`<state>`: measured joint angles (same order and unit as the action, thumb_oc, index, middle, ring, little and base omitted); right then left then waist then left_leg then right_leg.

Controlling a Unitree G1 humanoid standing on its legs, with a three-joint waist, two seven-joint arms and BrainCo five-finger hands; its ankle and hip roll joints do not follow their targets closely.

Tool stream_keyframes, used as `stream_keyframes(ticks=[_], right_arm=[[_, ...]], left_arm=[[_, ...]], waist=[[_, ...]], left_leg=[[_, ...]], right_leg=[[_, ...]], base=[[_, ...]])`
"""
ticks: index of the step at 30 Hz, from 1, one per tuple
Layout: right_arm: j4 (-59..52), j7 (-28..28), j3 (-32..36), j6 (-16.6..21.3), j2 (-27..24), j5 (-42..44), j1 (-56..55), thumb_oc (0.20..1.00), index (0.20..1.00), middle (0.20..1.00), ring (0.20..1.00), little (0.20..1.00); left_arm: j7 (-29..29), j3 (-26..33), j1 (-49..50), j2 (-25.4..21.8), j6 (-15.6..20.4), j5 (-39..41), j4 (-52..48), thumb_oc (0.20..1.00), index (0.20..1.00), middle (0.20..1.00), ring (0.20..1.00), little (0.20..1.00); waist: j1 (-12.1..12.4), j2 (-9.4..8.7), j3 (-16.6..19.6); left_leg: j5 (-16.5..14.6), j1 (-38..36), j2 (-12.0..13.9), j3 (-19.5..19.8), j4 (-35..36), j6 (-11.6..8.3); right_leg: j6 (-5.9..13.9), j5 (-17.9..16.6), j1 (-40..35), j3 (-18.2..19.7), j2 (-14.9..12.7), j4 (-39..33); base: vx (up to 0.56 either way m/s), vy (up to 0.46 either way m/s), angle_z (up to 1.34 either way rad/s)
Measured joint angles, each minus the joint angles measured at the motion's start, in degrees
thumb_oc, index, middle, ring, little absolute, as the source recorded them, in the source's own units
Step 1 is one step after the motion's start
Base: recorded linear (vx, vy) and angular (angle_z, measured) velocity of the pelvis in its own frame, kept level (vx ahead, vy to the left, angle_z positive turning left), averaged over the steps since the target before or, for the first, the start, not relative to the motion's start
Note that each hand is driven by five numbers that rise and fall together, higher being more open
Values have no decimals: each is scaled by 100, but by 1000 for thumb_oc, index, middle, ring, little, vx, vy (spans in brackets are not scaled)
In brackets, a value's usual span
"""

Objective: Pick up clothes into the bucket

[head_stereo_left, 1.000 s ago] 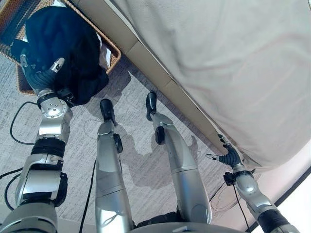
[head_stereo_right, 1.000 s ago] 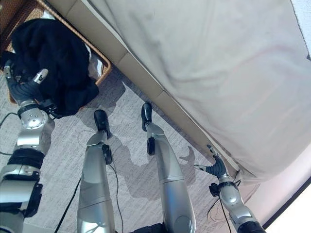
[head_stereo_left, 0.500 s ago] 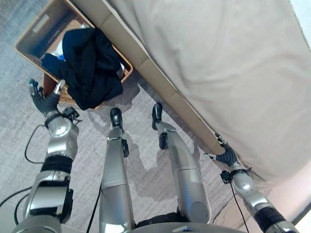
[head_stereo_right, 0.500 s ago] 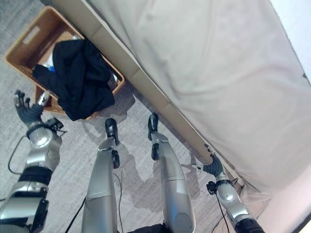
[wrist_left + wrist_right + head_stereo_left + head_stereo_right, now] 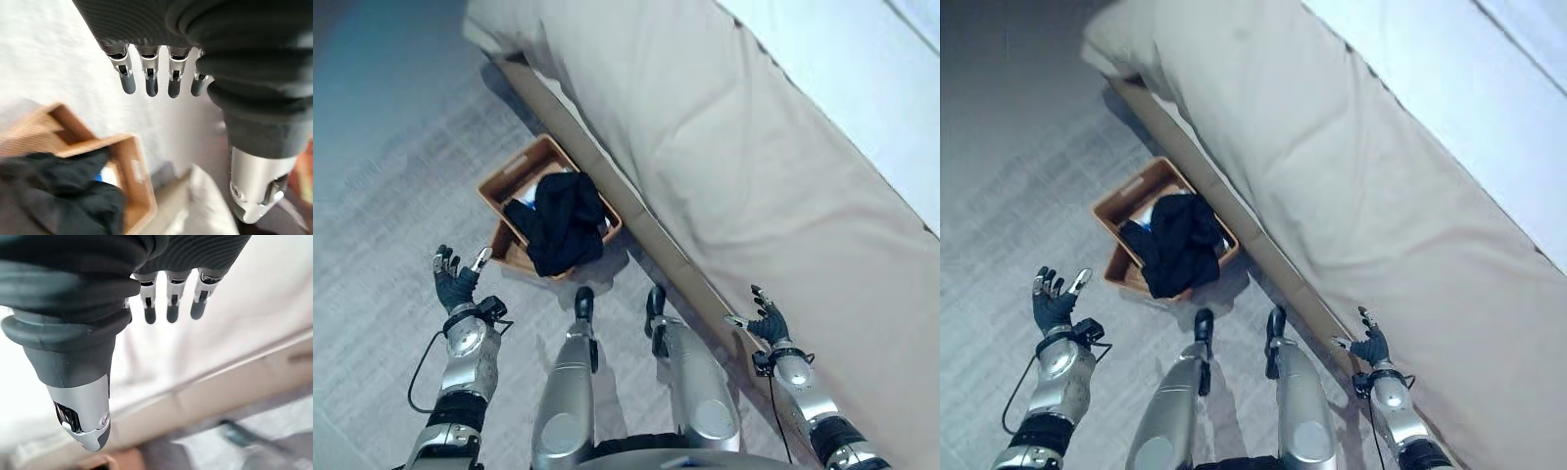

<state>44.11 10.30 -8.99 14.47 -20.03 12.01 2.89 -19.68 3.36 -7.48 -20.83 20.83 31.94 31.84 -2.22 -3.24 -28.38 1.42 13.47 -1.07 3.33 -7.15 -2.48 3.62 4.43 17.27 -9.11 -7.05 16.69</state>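
On the grey carpet (image 5: 391, 225), seen from the left eye, a brown wicker basket (image 5: 514, 182) sits beside the base of a bed draped in a beige cover (image 5: 734, 186). Black clothes (image 5: 560, 222) are heaped in the basket, spilling over its near rim. The left hand (image 5: 455, 281) hovers near the basket's near corner, apart from the cloth, fingers spread and empty. The right hand (image 5: 765, 319) is raised by the bed's edge, well apart from the basket, fingers splayed, holding nothing.

From the left wrist, straight fingers (image 5: 149, 78) point past the basket (image 5: 134, 186) with the black clothes (image 5: 54, 196) inside.

From the right wrist, straight fingers (image 5: 171, 301) hang before the beige cover (image 5: 264, 298).
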Motion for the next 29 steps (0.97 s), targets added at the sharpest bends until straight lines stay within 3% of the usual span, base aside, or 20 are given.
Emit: stream_keyframes(ticks=[3, 6, 13, 22, 26, 29], right_arm=[[406, -245, 160, 3, -38, 270, -163, 1000, 1000, 1000, 1000, 1000], [591, -452, 156, -2, -16, 348, -206, 1000, 1000, 1000, 1000, 1000], [670, -905, 158, -13, 154, 666, -571, 1000, 1000, 1000, 1000, 1000], [1119, -1123, -3, -30, 180, 508, -722, 1000, 1000, 1000, 1000, 1000], [1285, -1147, -46, -121, 184, 370, -821, 1000, 1000, 1000, 1000, 1000], [1287, -1193, -46, -121, 190, 370, -909, 1000, 1000, 1000, 1000, 1000]], left_arm=[[355, -79, 285, 112, 72, -195, 116, 1000, 1000, 1000, 1000, 1000], [617, -190, 438, 110, 67, -459, 531, 1000, 1000, 1000, 1000, 1000], [1174, -579, 950, 154, -104, -1362, 1045, 1000, 1000, 1000, 1000, 1000], [1541, -1002, 1206, 655, -351, -2046, 2270, 1000, 1000, 1000, 1000, 1000], [1759, -1599, 1311, 685, -416, -2821, 2375, 1000, 1000, 1000, 1000, 1000], [1806, -1680, 1400, 690, -418, -3029, 2370, 1000, 1000, 1000, 1000, 1000]], waist=[[-15, 420, 486], [-23, 574, 687], [-25, 545, 1685], [-20, 530, 1967], [-16, 515, 2029], [-17, 505, 2065]], left_leg=[[52, -297, 8, 7, 288, 27], [154, -708, 56, -18, 472, 28], [105, -1458, 252, -36, 970, -61], [84, -1797, 316, -42, 1025, -91], [52, -1925, 325, -43, 1022, -136], [3, -1982, 337, -44, 1038, -186]], right_leg=[[50, -39, -327, -54, 24, -323], [54, -202, -829, -60, 117, -694], [71, -397, -1857, -87, 399, -1858], [29, -495, -2318, -88, 500, -2210], [16, -487, -2463, -89, 509, -2205], [-1, -477, -2518, -89, 516, -2195]], base=[[108, -43, 4], [79, -36, -6], [115, -54, -2], [56, -48, -1], [36, -22, 1], [43, -29, -1]])
